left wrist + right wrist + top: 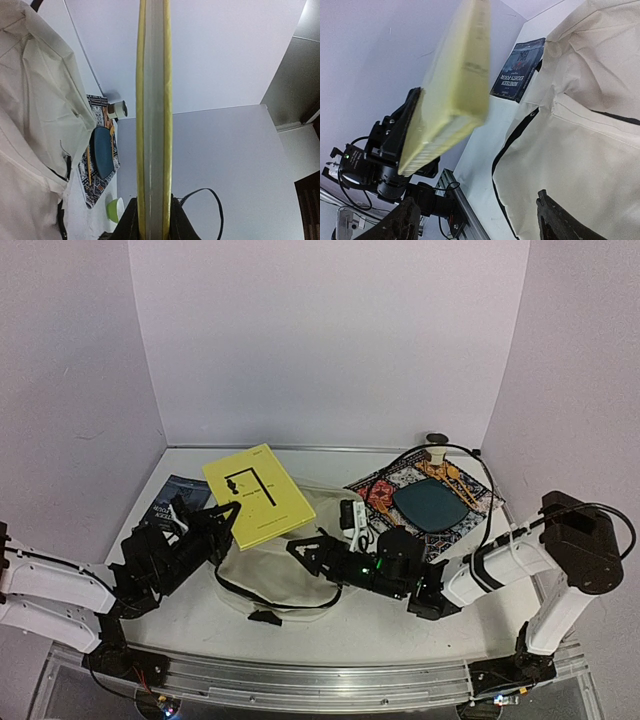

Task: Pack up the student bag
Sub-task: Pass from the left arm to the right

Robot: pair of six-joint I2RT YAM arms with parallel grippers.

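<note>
The student bag (275, 575) is a cream fabric backpack with black zipper lines, lying flat at the table's middle. It also shows in the left wrist view (30, 125) and the right wrist view (580, 140). My left gripper (228, 512) is shut on the near edge of a yellow book (258, 495) and holds it raised over the bag's left side. The book shows edge-on in the left wrist view (154, 125), clamped by that gripper (154, 222), and blurred in the right wrist view (455, 90). My right gripper (305, 548) hangs open and empty over the bag's right part (480, 220).
A dark blue book (170, 502) lies at the far left, also in the right wrist view (517, 70). A patterned mat (470, 502) at the back right carries a teal plate (432, 505) and a small roll (437, 455). A white and green object (115, 209) lies by the bag.
</note>
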